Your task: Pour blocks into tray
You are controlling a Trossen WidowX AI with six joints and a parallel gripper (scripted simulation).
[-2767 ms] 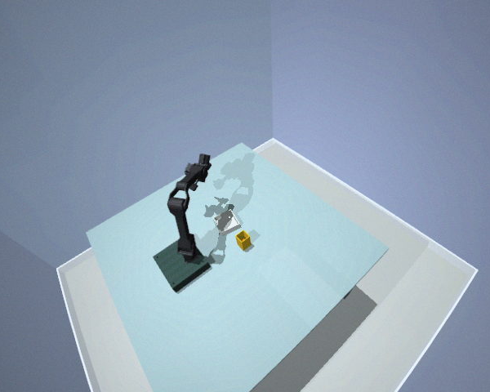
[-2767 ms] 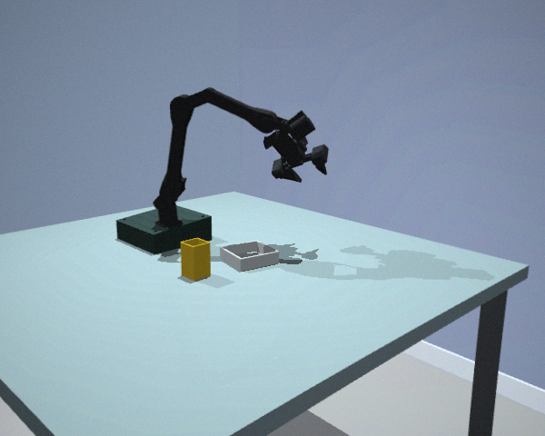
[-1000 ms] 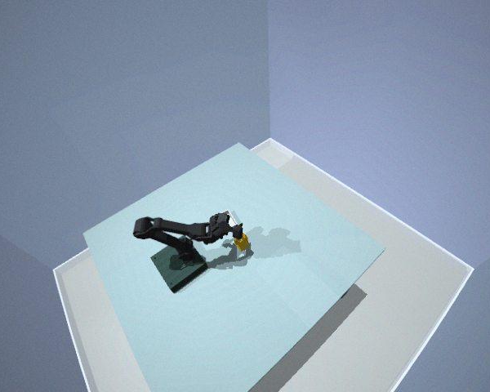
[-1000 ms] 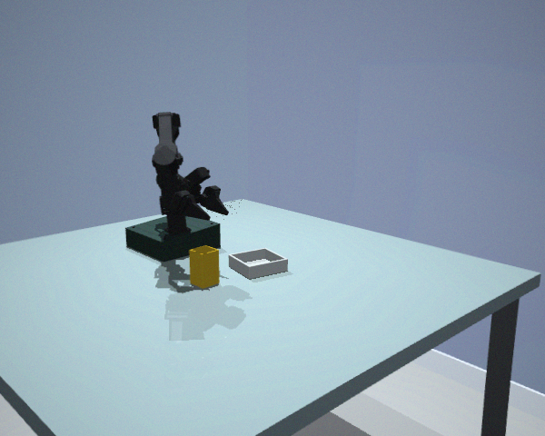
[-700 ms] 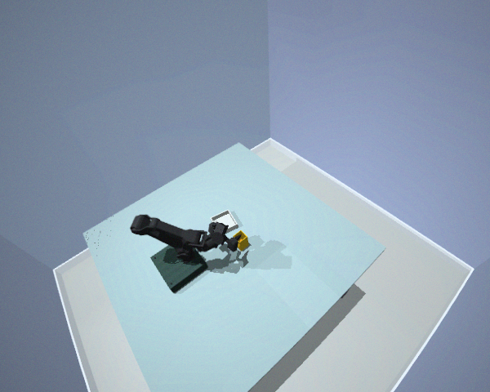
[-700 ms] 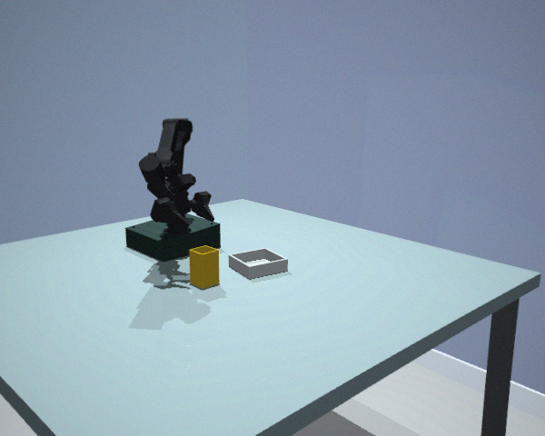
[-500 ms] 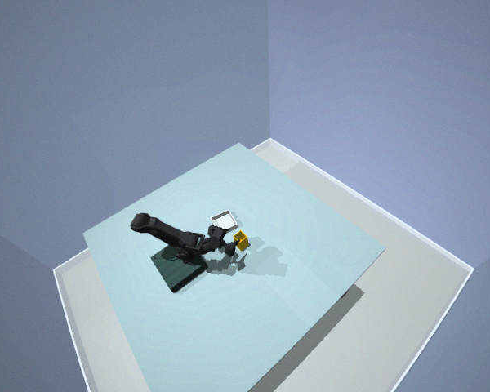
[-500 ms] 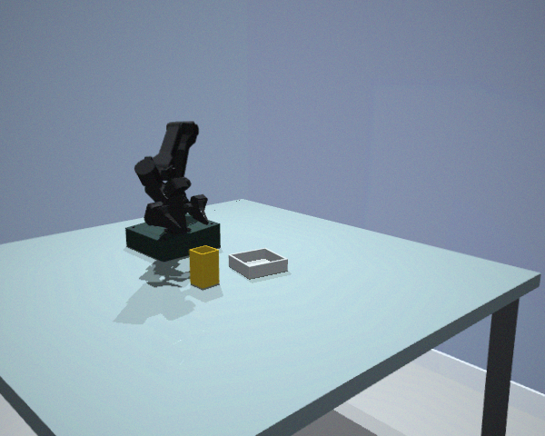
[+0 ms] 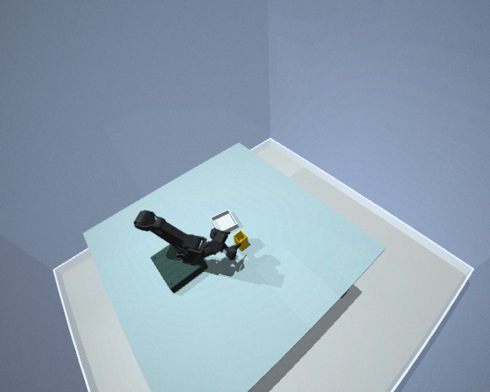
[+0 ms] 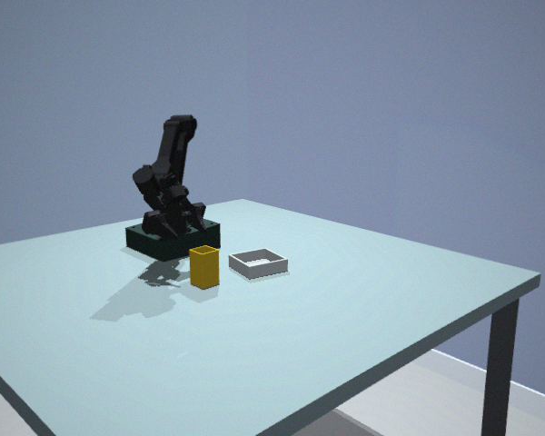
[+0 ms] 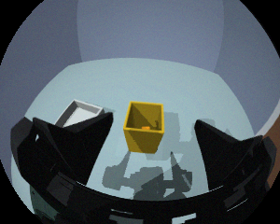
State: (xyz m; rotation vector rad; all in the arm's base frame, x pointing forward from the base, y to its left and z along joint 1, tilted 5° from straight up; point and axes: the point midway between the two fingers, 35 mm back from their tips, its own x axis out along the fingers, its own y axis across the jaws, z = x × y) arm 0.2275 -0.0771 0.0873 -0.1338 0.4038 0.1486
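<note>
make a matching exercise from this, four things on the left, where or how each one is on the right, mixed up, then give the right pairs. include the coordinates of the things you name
1. yellow cup (image 9: 241, 241) (image 10: 204, 268) (image 11: 144, 141)
2. shallow tray (image 9: 235, 228) (image 10: 268, 269) (image 11: 90, 105)
3. gripper (image 10: 189, 233) (image 11: 155, 119)
4. orange block (image 11: 146, 128)

A. inside a container
B. open, holding nothing
C. upright on the table (image 9: 220, 337) (image 10: 310, 328) (image 11: 126, 77), with tall walls
D. white or pale grey, low-walled

Right pairs: 1-C, 2-D, 3-B, 4-A
</note>
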